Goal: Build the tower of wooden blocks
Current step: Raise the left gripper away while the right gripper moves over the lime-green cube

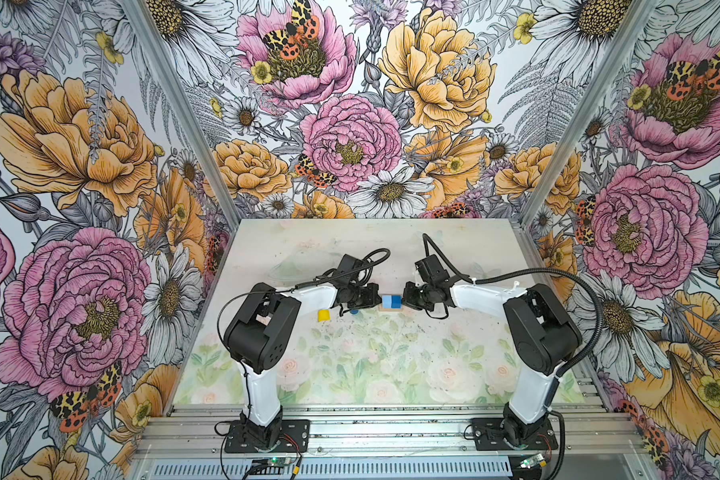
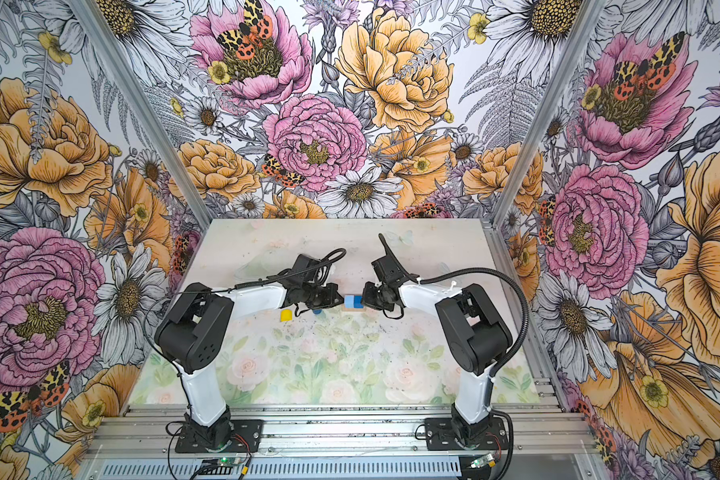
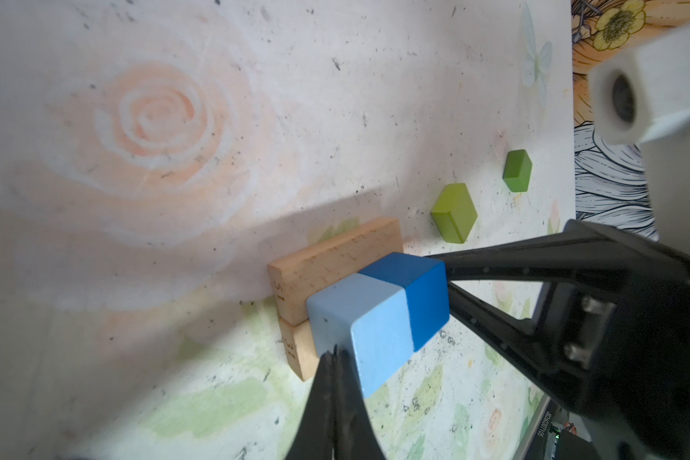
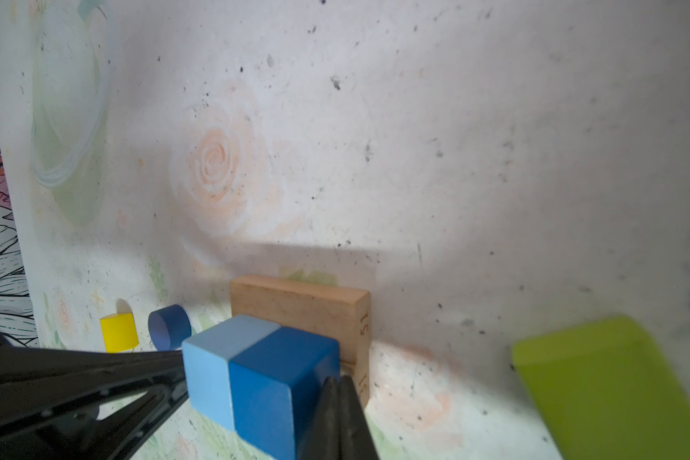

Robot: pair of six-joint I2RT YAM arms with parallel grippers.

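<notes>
**Entry: block tower, second course, blue pair being squared up**

**Location.** The tower stands mid-way across the table mat [image 1: 350,365] in both top views. Clock bearings below take the tower as dial centre in a top view.

**Composition.** Two tan bars [image 3: 335,255] lie flat, side by side and touching, as the base. On them sit the light blue cube [image 1: 386,301] at nine o'clock and the dark blue cube [image 1: 396,300] at three o'clock, faces touching.

**Tools.**
- The left gripper [image 1: 374,296] comes in from nine o'clock with its jaws pressed together, holding nothing. Its tip appears to rest on the light cube's outer face.
- The right gripper [image 1: 407,296] comes in from three o'clock, likewise pressed together and empty, with its tip against the dark cube.

**Step, judged.** The blue pair is being squared between two closed tips. The second course is placed; the upper courses are not begun.

**Next move, judged.** Both tips need to back straight outward without dragging a cube. One then needs to spread its jaws for a loose block.

**Loose stock.**
- The yellow half-round [image 1: 323,315] lies at nine o'clock, well apart.
- The blue cylinder [image 4: 169,327] lies on the same bearing, nearer.
- Two green cubes [image 3: 455,213] lie on the right gripper's side.

**Obscured.**
- The green cubes are absent from both top views, presumably under the right arm.
- The cylinder is mostly covered by the left gripper from above.
- One green cube in the right wrist view is blurred and cut off at the frame edge.
- How well the cubes are centred on the bars cannot be told.
</notes>
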